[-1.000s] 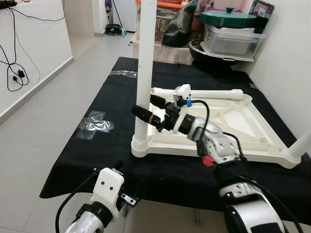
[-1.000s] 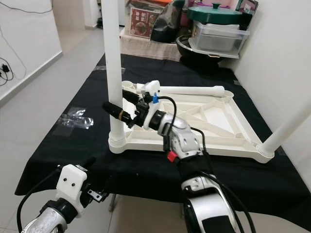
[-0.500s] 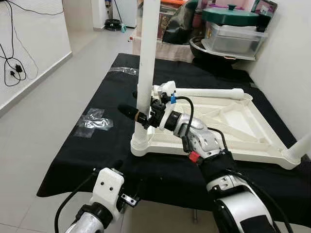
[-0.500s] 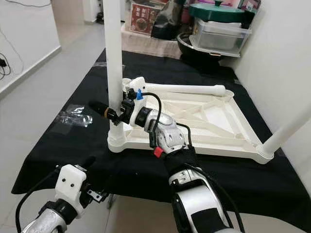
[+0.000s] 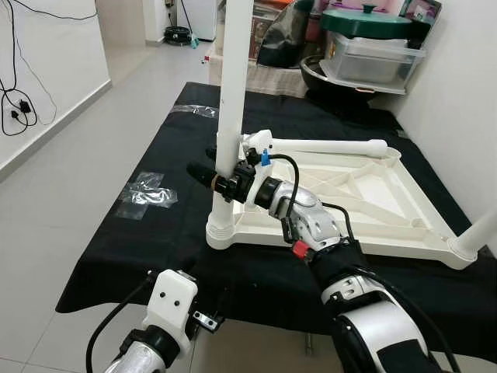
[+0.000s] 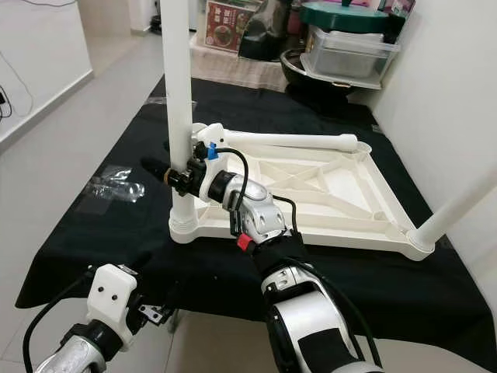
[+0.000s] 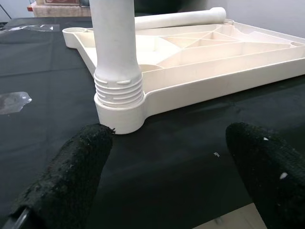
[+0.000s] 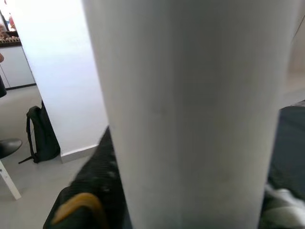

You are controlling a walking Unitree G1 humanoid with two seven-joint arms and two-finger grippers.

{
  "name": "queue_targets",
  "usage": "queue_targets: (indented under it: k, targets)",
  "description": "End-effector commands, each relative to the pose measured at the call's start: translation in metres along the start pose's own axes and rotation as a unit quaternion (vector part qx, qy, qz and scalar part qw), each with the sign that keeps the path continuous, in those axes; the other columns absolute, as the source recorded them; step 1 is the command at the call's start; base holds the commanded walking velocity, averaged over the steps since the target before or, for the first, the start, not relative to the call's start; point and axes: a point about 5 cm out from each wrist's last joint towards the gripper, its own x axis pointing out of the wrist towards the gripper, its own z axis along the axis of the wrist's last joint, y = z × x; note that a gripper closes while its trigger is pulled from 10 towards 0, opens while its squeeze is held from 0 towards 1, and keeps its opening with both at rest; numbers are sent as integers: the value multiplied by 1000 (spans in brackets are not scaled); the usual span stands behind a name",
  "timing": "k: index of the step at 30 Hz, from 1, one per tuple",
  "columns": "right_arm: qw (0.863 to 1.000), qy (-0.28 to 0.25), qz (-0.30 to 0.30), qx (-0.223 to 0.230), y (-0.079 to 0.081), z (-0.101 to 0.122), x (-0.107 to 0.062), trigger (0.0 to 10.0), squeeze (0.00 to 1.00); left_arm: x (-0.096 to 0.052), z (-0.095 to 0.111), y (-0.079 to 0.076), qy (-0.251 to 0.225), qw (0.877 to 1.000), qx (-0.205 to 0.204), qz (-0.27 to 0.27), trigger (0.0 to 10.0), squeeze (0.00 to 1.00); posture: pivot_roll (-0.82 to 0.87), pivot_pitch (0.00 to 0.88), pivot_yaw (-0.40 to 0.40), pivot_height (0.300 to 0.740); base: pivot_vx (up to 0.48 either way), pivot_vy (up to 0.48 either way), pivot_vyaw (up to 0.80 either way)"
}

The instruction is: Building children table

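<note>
A white plastic children's table point(image 5: 365, 233) lies upside down on a black cloth point(image 5: 147, 249). One white leg point(image 5: 231, 78) stands upright in its near left corner socket point(image 7: 119, 102). A second leg point(image 5: 481, 231) rises from the right corner, and a loose leg point(image 5: 326, 145) lies along the far rim. My right gripper point(image 5: 202, 161) is open a little above the socket, one black finger point(image 5: 198, 171) on each side of the upright leg point(image 8: 190, 109). My left gripper point(image 7: 167, 143) hangs open low before the cloth's near edge, facing that socket.
Crumpled clear tape point(image 5: 147, 198) sticks to the cloth left of the table. Stacked tubs and a green lid point(image 5: 369, 43) crowd the far right against the wall. Cables point(image 5: 15, 93) hang on the left wall, with tiled floor point(image 5: 70, 171) beside the cloth.
My right gripper has slid left along the table's near edge until its fingers straddle the upright leg. The left arm has stayed low and still.
</note>
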Motion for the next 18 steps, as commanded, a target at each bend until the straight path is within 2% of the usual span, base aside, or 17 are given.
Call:
queue_targets:
  k: [1,5,8,10,11,13,14,16,17,18]
  targets:
    - [1000,1,-4,-4,-1,-2,0,0,0,0,-1,-2,3,1000,-4,3,10000,0,144,0,-150,740,0,0,0]
    - [1000,2,-17,-9,-2,-5,-3,0,0,3,-1,5,1,1000,-16,23,10000,0,142,0,-149,740,0,0,0]
    - [998,7,-57,-14,-5,-13,-11,0,0,8,2,23,-8,998,-20,67,10000,0,134,0,-149,740,0,0,0]
    - [998,7,-68,-14,-6,-14,-14,0,0,9,3,27,-10,997,-16,73,10000,0,134,0,-149,740,0,0,0]
    - [994,2,-107,-2,-9,-16,-17,0,0,9,3,29,-11,997,-10,77,10000,0,128,0,-142,740,0,0,0]
    - [983,3,-183,-6,-16,-20,-25,0,0,10,4,31,-12,997,-7,77,10000,0,126,3,-141,740,0,0,0]
    - [983,3,-183,-6,-16,-20,-25,0,0,10,4,31,-12,997,-7,77,10000,0,126,3,-141,740,0,0,0]
    - [959,12,-284,-7,-25,-25,-35,0,0,11,4,28,-12,998,-4,69,10000,0,124,7,-135,740,0,0,0]
    - [959,12,-284,-7,-25,-25,-35,0,0,11,4,28,-12,998,-4,69,10000,0,124,7,-135,740,0,0,0]
    - [940,18,-340,-3,-29,-29,-41,0,0,11,4,26,-12,998,-4,65,10000,0,122,6,-134,740,0,0,0]
